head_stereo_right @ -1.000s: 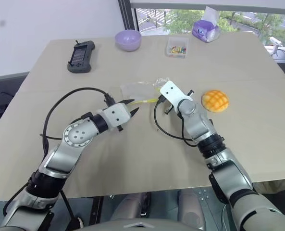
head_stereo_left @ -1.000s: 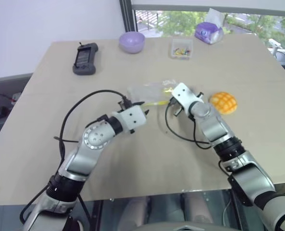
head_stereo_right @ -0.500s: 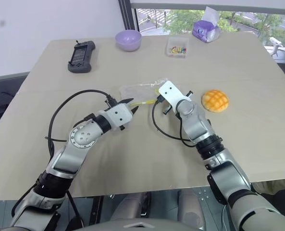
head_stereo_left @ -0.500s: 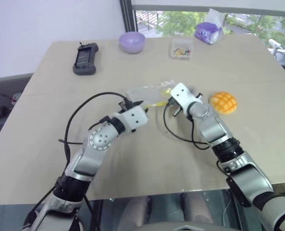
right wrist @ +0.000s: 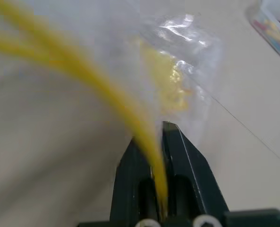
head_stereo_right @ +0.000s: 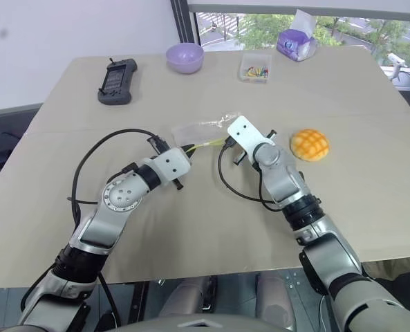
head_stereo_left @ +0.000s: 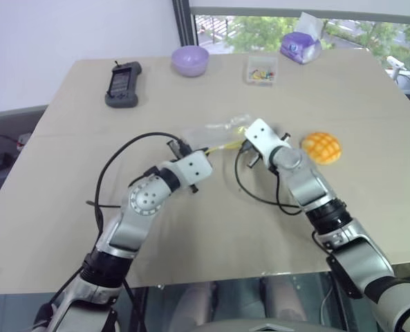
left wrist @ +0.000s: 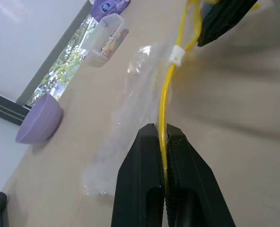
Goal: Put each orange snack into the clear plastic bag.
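One purple bowl (head_stereo_left: 190, 60) beyond bag (head_stereo_left: 211, 133)

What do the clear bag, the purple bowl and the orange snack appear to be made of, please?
The clear plastic bag: thin glossy plastic film, see-through and crinkled, with a yellow drawstring cord, probably plastic too. The purple bowl: likely matte plastic, going by its even pastel colour and soft sheen, though it could be ceramic. The orange snack: looks like baked bread with a grid crust, possibly a foam replica.
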Available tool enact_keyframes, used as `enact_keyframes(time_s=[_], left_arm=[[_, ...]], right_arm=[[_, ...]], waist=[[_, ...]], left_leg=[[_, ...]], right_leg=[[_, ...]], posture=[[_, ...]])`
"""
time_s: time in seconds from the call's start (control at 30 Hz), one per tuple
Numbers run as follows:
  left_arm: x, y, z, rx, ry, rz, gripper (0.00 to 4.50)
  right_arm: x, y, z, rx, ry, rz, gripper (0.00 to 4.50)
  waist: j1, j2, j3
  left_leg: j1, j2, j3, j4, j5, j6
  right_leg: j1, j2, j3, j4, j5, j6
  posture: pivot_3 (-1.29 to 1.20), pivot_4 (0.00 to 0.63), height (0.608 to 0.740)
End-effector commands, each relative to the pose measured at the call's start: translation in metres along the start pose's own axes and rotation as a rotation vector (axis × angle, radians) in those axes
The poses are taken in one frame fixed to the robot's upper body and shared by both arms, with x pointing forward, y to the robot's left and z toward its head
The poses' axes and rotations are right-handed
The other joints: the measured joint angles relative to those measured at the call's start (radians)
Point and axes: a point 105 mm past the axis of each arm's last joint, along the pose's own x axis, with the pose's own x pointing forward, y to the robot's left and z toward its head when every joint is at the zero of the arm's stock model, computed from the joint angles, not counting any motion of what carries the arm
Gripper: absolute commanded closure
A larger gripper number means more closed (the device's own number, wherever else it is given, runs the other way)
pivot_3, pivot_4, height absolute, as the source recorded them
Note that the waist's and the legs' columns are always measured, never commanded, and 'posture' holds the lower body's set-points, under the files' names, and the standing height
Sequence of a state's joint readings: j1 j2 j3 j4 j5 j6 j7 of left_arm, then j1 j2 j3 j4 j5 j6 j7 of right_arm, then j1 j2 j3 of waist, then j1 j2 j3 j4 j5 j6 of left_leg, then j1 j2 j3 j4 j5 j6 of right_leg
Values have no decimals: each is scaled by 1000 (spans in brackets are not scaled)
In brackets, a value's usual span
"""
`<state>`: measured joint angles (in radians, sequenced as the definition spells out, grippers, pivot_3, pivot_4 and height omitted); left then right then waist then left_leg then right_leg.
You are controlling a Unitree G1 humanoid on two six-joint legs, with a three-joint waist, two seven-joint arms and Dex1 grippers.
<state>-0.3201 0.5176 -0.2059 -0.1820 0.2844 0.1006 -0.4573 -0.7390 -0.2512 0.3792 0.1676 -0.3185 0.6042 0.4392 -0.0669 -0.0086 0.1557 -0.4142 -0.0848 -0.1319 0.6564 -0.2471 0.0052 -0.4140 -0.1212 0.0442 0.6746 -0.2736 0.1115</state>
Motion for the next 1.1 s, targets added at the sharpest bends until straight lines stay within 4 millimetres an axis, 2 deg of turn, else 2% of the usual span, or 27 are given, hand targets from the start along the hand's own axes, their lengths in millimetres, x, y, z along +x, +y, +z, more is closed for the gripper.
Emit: enact_keyframes(time_s=[0.03, 0.13, 0.27, 0.37, 0.43, 0.47, 0.6, 0.77, 1.1], left_arm=[[0, 7, 6, 19, -24, 26, 4500], [1, 7, 5, -1, -21, 35, 4500], [3, 6, 6, -18, -28, 33, 4500], [4, 4, 5, -31, -30, 27, 4500], [4, 3, 5, -44, -31, 22, 4500], [5, 3, 5, -49, -32, 21, 4500], [9, 3, 6, -53, -43, 17, 4500], [11, 5, 8, -62, -52, 20, 4500], [12, 3, 12, -78, -67, 16, 4500]], right_arm=[[-14, -13, 9, -127, -60, -20, 3187], [-35, -21, -6, -192, -47, 27, 1872], [-67, -33, -13, -109, -51, 87, 1872], [-83, -43, -2, 13, -100, 98, 1872], [-87, -47, 25, 196, -231, 81, 2409], [-87, -42, 32, 272, -256, 109, 2707], [-75, -10, 48, 412, -291, 211, 4434], [-63, 9, 59, 508, -306, 245, 4434], [-47, 18, 48, 548, -251, 243, 4434]], waist=[[2, 0, 0], [13, 0, 0], [20, 0, 0], [21, 0, 0], [21, -1, 0], [20, 0, 0], [26, -1, -1], [27, -1, 0], [22, -1, 0]], left_leg=[[0, 0, 0, 0, 0, 0], [0, -1, 0, 1, 0, 0], [-1, 0, 1, 2, 0, 0], [0, 0, 1, 2, 0, 0], [0, 0, 1, 3, 0, 0], [0, 1, 1, 3, 0, 0], [0, 1, 0, 4, 0, 0], [-1, 0, -1, 7, 0, 0], [-1, 0, -1, 7, 0, 0]], right_leg=[[0, 0, 0, 0, 0, 0], [0, 0, 0, 0, 0, 0], [0, 0, 0, 0, 0, 0], [0, 0, 0, 2, 0, 0], [0, 1, 0, 3, 0, 0], [1, 1, 0, 3, 0, 0], [1, 1, 0, 4, 0, 0], [1, -1, 0, 4, 0, 0], [1, 0, -1, 5, 0, 0]], posture=[[0, 150, 740], [0, 150, 740], [0, 150, 740], [0, 150, 740], [0, 150, 740], [0, 150, 740], [0, 150, 740], [0, 150, 740], [0, 150, 740]])
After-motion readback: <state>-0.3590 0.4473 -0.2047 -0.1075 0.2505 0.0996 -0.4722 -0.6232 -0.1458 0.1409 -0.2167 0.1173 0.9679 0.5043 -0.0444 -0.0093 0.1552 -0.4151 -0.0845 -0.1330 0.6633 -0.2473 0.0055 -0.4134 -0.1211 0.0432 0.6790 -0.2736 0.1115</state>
